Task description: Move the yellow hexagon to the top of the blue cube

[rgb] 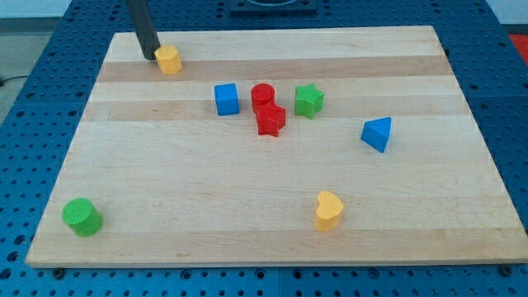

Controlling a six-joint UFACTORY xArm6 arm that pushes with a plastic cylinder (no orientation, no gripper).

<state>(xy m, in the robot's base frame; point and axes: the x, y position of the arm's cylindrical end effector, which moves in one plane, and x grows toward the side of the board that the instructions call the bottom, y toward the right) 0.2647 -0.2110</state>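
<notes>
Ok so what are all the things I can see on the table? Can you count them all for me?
yellow hexagon: 1, yellow, top left of the board
blue cube: 1, blue, upper middle
red cylinder: 1, red, right of the blue cube
red star: 1, red, just below the red cylinder
green star: 1, green, right of the red cylinder
blue triangle block: 1, blue, right side
yellow heart: 1, yellow, bottom middle-right
green cylinder: 1, green, bottom left corner
wooden board: 1, light wood, under everything
my tip: 1, dark rod end, right beside the yellow hexagon on its left
</notes>
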